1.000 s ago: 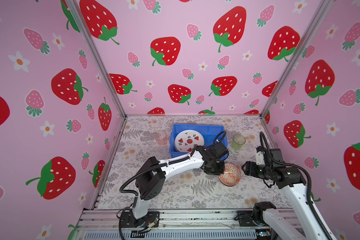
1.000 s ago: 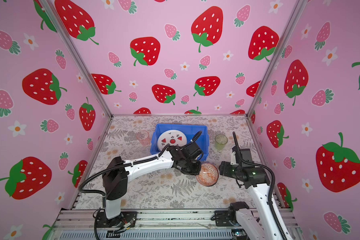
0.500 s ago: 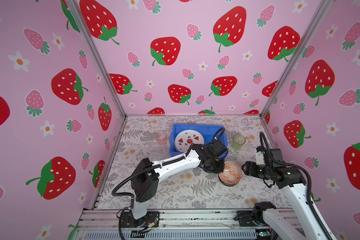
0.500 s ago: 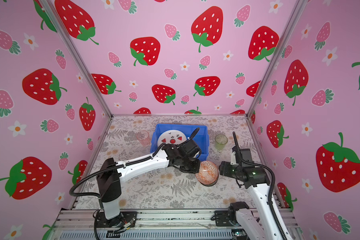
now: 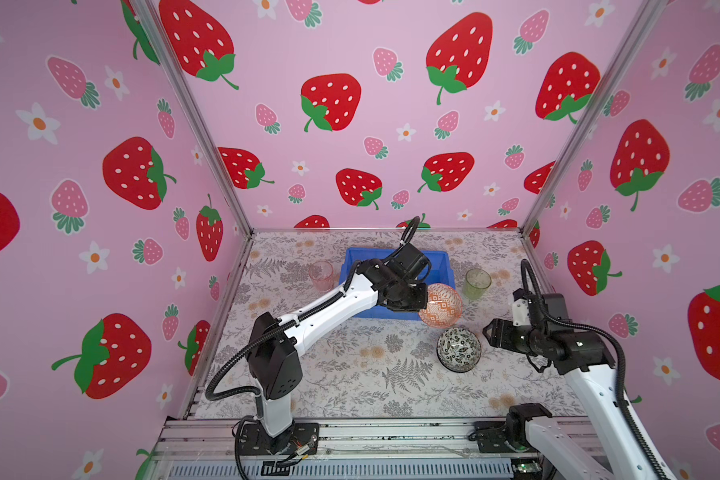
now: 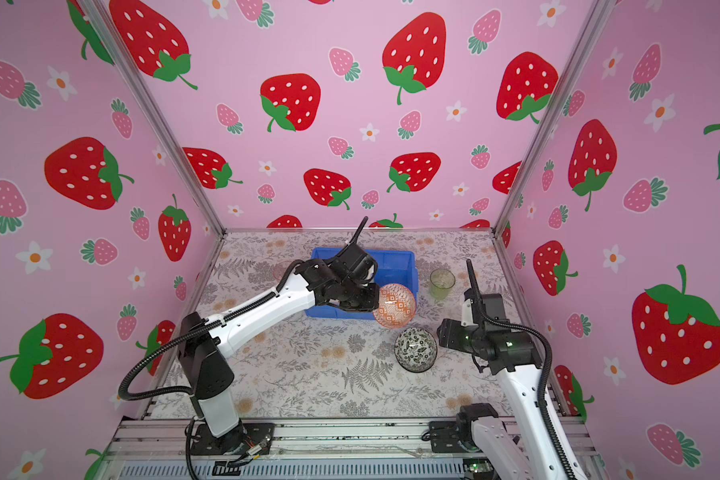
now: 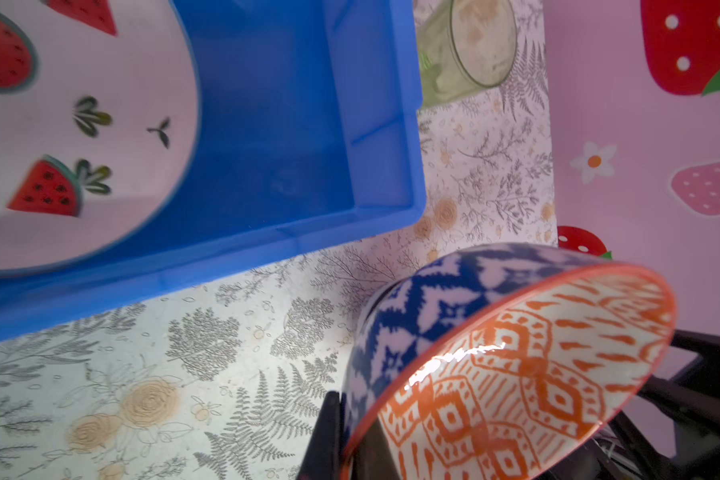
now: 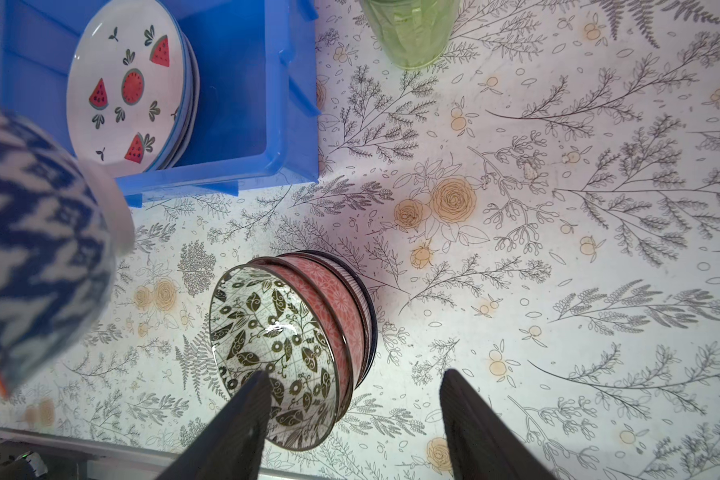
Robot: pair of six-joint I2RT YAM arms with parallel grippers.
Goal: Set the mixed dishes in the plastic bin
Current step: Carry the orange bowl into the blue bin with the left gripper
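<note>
- Right wrist view shows the right gripper (image 8: pixel 352 376) with its jaws wide apart and holding nothing, just beside a stack of bowls (image 8: pixel 275 332) on the table (image 8: pixel 558 249); the top bowl has dark leaves inside, and a pinkish red one sits under it
- Left gripper (image 7: pixel 346 436) is pinched tight on the rim of the orange-patterned bowl (image 7: pixel 516 374), which is blue and white outside; the bowl is tilted and lifted off the table, close to the near right corner of the blue bin (image 7: pixel 267 124)
- Inside the bin, in its left part, the watermelon plate (image 8: pixel 127 87) lies on top of other plates
- Green tumbler (image 5: pixel 476 283) stands upright on the table to the right of the bin, and the pink tumbler (image 5: pixel 321 275) to the left of it
</note>
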